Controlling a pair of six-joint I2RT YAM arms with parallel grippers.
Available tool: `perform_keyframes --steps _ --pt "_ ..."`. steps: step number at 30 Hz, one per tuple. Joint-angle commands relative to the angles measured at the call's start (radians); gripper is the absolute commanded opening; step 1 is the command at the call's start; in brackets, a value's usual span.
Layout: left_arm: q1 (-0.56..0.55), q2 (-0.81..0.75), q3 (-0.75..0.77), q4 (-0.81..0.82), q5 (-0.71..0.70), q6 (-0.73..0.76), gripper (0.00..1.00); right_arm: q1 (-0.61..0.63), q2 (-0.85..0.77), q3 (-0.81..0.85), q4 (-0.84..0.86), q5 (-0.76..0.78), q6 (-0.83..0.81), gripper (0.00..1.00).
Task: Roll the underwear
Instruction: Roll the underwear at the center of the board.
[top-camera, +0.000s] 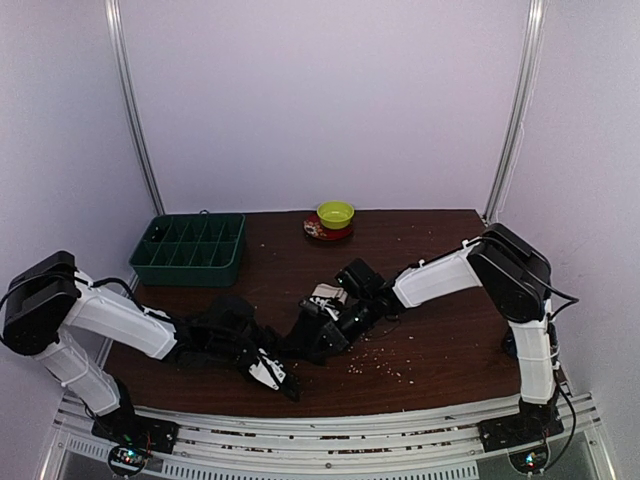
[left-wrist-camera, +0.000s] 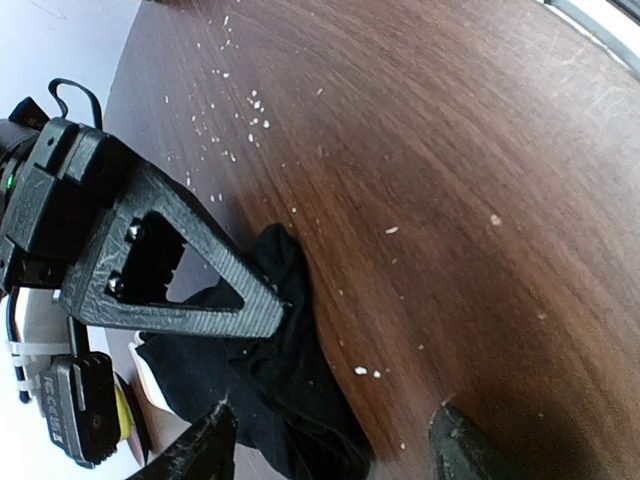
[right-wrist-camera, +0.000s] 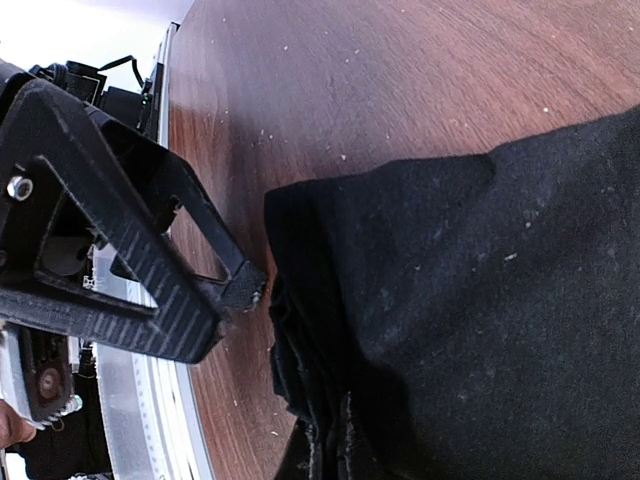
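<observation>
Underwear (left-wrist-camera: 300, 380) lies bunched up near the middle of the table's (top-camera: 440, 260) front edge. My right gripper (left-wrist-camera: 278, 312) is pinched tight on the black cloth. My left gripper (left-wrist-camera: 335, 410) sits just beside it, fingers wide apart.

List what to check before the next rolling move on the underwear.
1. Left gripper open: ok, its fingers stand apart.
2. Right gripper shut at the cloth: ok.
3. Right gripper actually pinching cloth: cannot tell.
4. Underwear rolled: not ok, a broad flat panel shows, bunched only at one edge.
5. Table clean: not ok, pale crumbs lie scattered.
6. Green tray and bowl apart from both arms: ok.
</observation>
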Motion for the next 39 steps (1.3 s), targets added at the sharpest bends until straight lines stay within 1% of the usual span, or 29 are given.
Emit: perform_keyframes --steps 1,3,7,11,17,24,26,27,29,30,31,35,36,39 --pt "-0.016 0.047 0.001 0.120 -0.057 0.007 0.67 -0.011 0.054 -0.040 -0.109 0.092 0.013 0.00" --pt "-0.025 0.073 0.000 0.149 -0.081 0.007 0.66 -0.011 0.058 -0.039 -0.111 0.093 0.010 0.00" --pt "-0.044 0.126 0.004 0.175 -0.122 0.028 0.59 -0.017 0.060 -0.039 -0.116 0.097 0.005 0.00" --pt "-0.050 0.177 0.021 0.188 -0.164 0.031 0.49 -0.019 0.059 -0.038 -0.125 0.099 -0.007 0.00" --pt "-0.050 0.223 0.017 0.254 -0.229 0.028 0.36 -0.024 0.061 -0.039 -0.143 0.105 -0.028 0.00" --pt "-0.050 0.266 0.028 0.261 -0.265 0.026 0.15 -0.039 0.062 -0.033 -0.161 0.105 -0.050 0.00" --pt "-0.050 0.267 0.034 0.240 -0.255 0.024 0.03 -0.042 0.060 -0.031 -0.174 0.109 -0.059 0.00" --pt "-0.050 0.266 0.039 0.223 -0.251 0.023 0.00 -0.043 0.055 -0.031 -0.179 0.112 -0.067 0.00" --pt "-0.049 0.258 0.057 0.171 -0.239 0.016 0.00 -0.046 0.032 -0.031 -0.194 0.127 -0.081 0.00" --pt "-0.050 0.250 0.069 0.131 -0.232 0.010 0.00 -0.045 0.011 -0.034 -0.198 0.138 -0.088 0.01" --pt "-0.050 0.242 0.086 0.085 -0.224 0.000 0.00 -0.046 -0.016 -0.042 -0.196 0.154 -0.091 0.05" --pt "-0.050 0.214 0.188 -0.166 -0.173 -0.072 0.00 -0.044 -0.173 -0.091 -0.178 0.235 -0.108 0.28" --pt "-0.050 0.214 0.226 -0.232 -0.161 -0.092 0.00 -0.043 -0.222 -0.110 -0.167 0.278 -0.110 0.33" --pt "-0.048 0.221 0.303 -0.395 -0.119 -0.151 0.00 -0.038 -0.369 -0.192 -0.122 0.371 -0.110 0.45"
